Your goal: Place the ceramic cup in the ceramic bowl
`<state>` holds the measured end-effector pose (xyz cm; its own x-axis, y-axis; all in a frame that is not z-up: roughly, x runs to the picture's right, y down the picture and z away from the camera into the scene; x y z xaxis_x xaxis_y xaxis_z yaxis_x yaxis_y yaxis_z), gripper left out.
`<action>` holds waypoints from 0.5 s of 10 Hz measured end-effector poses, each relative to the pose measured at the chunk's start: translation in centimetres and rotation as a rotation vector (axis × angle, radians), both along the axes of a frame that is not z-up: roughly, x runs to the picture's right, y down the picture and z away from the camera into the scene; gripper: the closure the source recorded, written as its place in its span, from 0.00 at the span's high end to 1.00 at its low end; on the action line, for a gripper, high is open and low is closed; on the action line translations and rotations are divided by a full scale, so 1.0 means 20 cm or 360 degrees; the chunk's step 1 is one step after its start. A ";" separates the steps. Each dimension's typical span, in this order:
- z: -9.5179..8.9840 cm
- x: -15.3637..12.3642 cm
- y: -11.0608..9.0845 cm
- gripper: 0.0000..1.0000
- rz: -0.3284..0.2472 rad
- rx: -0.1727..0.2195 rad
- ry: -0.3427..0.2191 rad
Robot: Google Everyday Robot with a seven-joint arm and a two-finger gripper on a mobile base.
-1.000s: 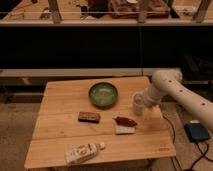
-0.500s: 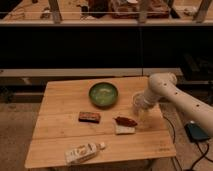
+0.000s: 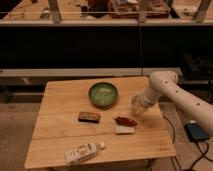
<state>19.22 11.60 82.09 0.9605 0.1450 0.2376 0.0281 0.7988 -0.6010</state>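
at the near edge of the light wooden slatted table, a white-and-tan tube with a white cap lies on its side, just where it lay a second ago. further in, a red wrapped packet rests on a flat white piece, and a small dark brown bar lies to their left; none of these has shifted.

just beyond the packet, on the table's right side, the small plain white ceramic cup sits at the tip of the white robot arm, with the gripper right on it. the change is small: over the last second the gripper has crept left, away from the right edge. whether the gripper is clamped on the cup or only around it i cannot tell, nor whether the cup is clear of the wood. the gripper still closing suggests no firm hold yet, but that is a judgement.

beyond and to the left, the round shallow ceramic bowl with a dark green rim and lighter green glossy inside stands empty and unmoved, near the cup but apart from it. so this looks like the grasping step. the cup is not yet in the bowl, and what remains is a firm grip, a short travel left and a release over the bowl's middle.
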 end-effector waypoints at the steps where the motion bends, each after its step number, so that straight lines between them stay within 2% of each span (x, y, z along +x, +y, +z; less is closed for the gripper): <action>1: 0.01 0.00 -0.02 0.28 0.0010 0.0008 0.0000; 4: -0.06 0.00 -0.14 0.26 0.0019 0.0019 -0.0022; 5: -0.09 -0.01 -0.20 0.19 0.0023 0.0045 -0.0035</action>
<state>19.02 7.56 80.26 0.9529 0.1517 0.2625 0.0292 0.8159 -0.5775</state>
